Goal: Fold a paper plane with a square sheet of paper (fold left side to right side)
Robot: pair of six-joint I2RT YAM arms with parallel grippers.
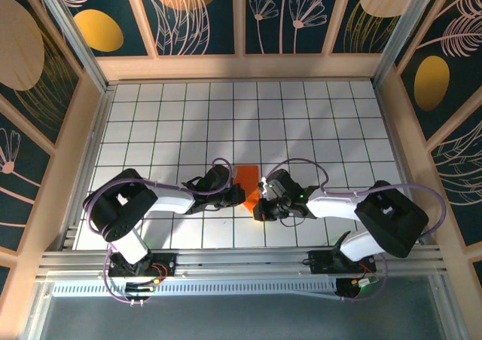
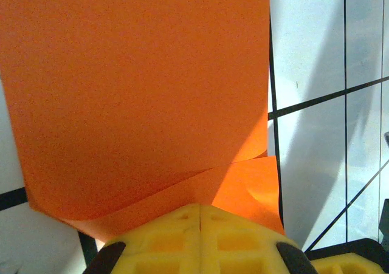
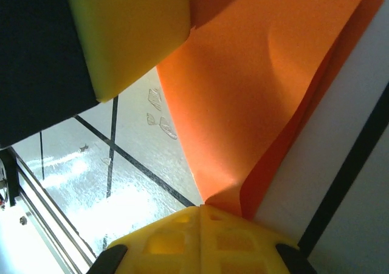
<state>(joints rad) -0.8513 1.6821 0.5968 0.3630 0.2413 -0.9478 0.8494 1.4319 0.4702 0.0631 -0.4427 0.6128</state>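
Paper sits centre frame, doubled over. Left gripper is clenched, tips against the sheet's lower flap. Right gripper is clenched, apparently nipping a corner. Left-to-right fold in hand. Next move: align the edges, then press the crease flat.

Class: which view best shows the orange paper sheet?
Left wrist: the bright orange folded paper sheet shows its broad face and overlapping layer. Right wrist shows one layered corner; top external, a small patch between arms.
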